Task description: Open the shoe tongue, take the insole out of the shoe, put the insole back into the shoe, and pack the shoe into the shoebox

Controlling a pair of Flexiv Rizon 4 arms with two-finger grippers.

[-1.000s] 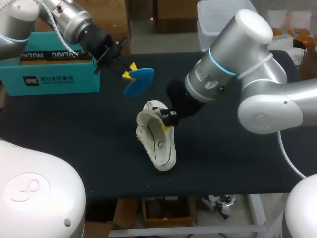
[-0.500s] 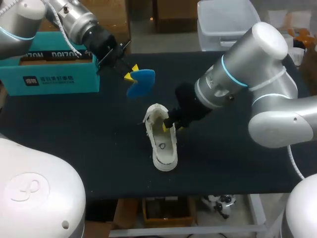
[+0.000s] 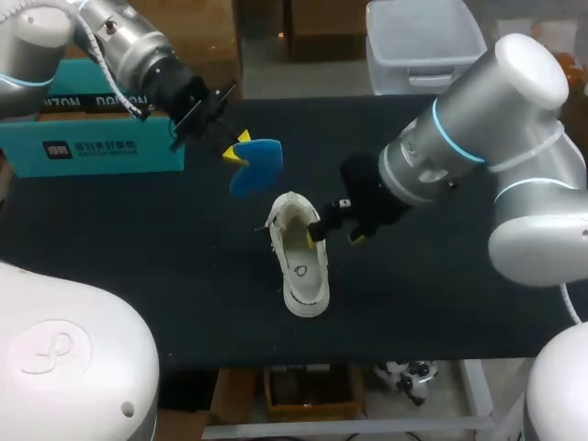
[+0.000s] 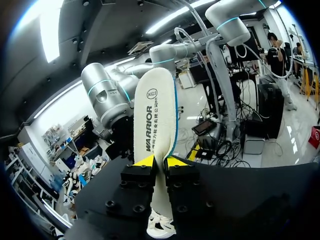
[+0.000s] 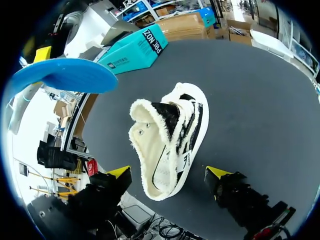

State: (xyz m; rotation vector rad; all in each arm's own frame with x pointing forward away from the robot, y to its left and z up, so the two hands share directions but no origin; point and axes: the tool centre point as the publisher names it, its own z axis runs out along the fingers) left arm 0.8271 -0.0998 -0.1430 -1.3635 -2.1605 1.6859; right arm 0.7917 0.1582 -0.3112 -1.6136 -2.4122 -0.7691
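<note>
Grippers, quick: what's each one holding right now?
Left gripper: shut on the flat blue-and-white insole.
Right gripper: open, empty, by the white fleecy shoe.

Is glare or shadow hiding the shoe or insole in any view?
Head view: even light, pale shoe clear against the dark table, no hard shadow. Left wrist view: overhead glare behind the insole, yet it reads plainly. Right wrist view: shoe evenly lit; fisheye bends the table edge.

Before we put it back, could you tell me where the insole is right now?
In the head view, left of centre, the left gripper holds the insole aloft just beyond the shoe.
</note>
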